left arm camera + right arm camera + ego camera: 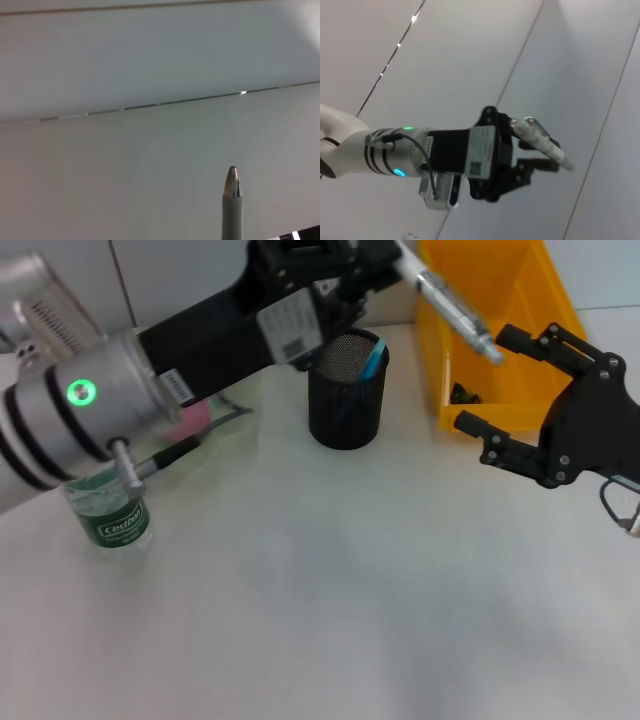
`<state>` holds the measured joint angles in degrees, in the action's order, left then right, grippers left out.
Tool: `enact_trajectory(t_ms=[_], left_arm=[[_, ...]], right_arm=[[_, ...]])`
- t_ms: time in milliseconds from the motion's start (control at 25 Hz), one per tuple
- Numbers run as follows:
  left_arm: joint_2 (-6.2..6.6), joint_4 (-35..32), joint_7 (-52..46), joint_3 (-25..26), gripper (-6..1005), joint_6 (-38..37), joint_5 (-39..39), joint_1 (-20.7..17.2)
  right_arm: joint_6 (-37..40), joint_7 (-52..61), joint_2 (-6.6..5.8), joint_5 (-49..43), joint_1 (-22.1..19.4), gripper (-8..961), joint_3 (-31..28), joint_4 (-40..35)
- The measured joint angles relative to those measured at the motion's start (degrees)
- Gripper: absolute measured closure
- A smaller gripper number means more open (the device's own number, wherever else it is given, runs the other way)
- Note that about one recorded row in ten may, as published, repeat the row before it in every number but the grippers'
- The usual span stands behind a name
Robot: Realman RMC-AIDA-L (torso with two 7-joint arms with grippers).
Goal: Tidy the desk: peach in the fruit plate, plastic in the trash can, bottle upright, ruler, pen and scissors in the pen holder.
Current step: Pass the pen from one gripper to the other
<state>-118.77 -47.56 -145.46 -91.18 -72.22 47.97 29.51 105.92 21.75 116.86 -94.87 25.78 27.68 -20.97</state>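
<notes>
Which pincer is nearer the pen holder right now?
Left. The left pincer holds the pen well above and beside the pen holder; the right pincer hangs open off to its side, by the trash can.

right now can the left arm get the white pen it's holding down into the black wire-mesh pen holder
Probably yes. The left gripper holds the white pen above and just beside the black wire-mesh pen holder, whose open mouth has only a blue item leaning inside; the right gripper hangs off to the side.
</notes>
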Motion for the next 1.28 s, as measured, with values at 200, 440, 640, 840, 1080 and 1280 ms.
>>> enact_trajectory(t_ms=[200,440,640,840,1080,1280], left_arm=[[0.12,2.57,-2.66,-0.54,865,0.40,0.43,3.08],[0.38,2.73,-3.91,-0.04,866,0.58,0.60,3.76],[0.28,2.80,-3.42,0.57,865,0.97,0.63,3.08],[0.15,2.87,-2.09,0.92,866,1.37,0.38,2.76],[0.00,0.45,9.73,0.95,866,0.53,0.24,3.85],[-0.31,0.82,35.40,0.29,865,0.68,-3.59,3.95]], right_arm=[[0.45,-5.50,1.05,1.86,-0.63,189,-0.06,1.91],[2.04,-12.70,1.47,4.49,-1.45,189,-0.10,5.53],[2.57,-14.24,1.52,8.19,-1.66,189,0.05,8.52],[2.86,-16.29,1.92,8.97,-1.27,189,0.02,10.00],[1.20,-10.90,1.72,9.01,-1.54,189,-0.50,10.04],[-1.14,5.15,1.48,8.08,-2.84,189,-0.17,5.98]])
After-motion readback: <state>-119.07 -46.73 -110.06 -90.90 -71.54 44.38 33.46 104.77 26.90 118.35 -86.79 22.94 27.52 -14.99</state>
